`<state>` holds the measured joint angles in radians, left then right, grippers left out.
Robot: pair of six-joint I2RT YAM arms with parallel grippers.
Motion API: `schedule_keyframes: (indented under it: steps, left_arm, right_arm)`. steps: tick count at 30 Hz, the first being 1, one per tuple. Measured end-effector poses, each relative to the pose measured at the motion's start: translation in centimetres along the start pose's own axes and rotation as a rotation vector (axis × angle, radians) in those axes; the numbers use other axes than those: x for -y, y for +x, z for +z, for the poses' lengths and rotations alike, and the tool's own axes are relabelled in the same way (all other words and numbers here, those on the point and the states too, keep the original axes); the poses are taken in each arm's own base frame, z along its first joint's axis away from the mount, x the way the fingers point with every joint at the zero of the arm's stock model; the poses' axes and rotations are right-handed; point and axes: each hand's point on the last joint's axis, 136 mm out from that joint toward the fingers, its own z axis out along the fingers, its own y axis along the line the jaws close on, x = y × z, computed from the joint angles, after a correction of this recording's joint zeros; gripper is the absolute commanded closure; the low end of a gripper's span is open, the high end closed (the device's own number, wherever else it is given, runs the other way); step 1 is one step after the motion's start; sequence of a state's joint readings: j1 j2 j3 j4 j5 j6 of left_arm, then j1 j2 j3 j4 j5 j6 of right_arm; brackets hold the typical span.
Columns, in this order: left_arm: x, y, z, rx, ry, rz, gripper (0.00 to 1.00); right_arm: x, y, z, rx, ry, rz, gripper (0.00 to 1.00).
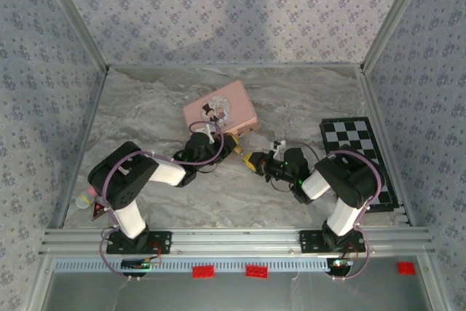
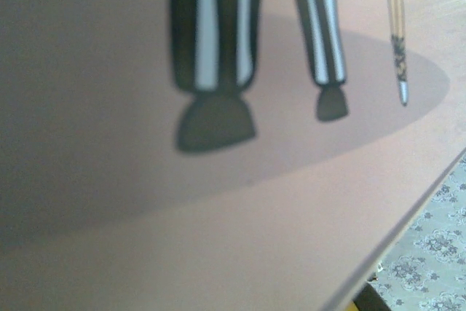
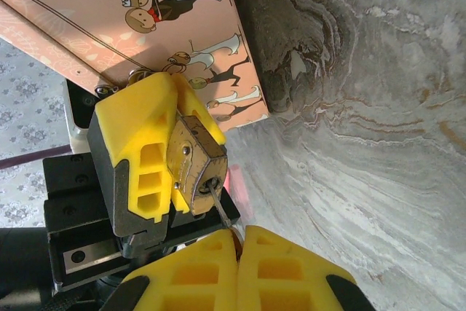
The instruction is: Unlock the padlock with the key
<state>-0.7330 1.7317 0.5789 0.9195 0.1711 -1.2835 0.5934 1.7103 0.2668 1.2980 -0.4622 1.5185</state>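
In the right wrist view the small brass padlock (image 3: 191, 158) is clamped against a yellow finger (image 3: 138, 143) of my left gripper, keyhole face turned toward the camera. The thin dark key (image 3: 218, 205) has its tip in the keyhole. Its head is pinched between the yellow fingers of my right gripper (image 3: 239, 234), which is shut on it. From above, the left gripper (image 1: 234, 145) and right gripper (image 1: 255, 162) meet nose to nose just in front of the pink box (image 1: 220, 111). The shackle is hidden.
The pink box with the cartoon couple (image 3: 95, 5) lies right behind the padlock, and its lid (image 2: 218, 216) is very close under the left wrist camera. A chessboard (image 1: 360, 158) lies at the right. Small coloured items (image 1: 86, 200) sit at the left edge.
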Motion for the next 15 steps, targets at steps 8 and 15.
schedule_keyframes:
  steps: [8,15]
  left_arm:
    - [-0.40,0.32,0.05,-0.010,-0.020,0.028,0.89]
    - [-0.69,0.57,0.34,-0.017,-0.027,0.043,0.86]
  right_arm:
    - [0.62,0.39,0.16,-0.019,0.011,-0.004,1.00]
    - [0.89,0.59,0.06,-0.022,0.018,-0.013,1.00]
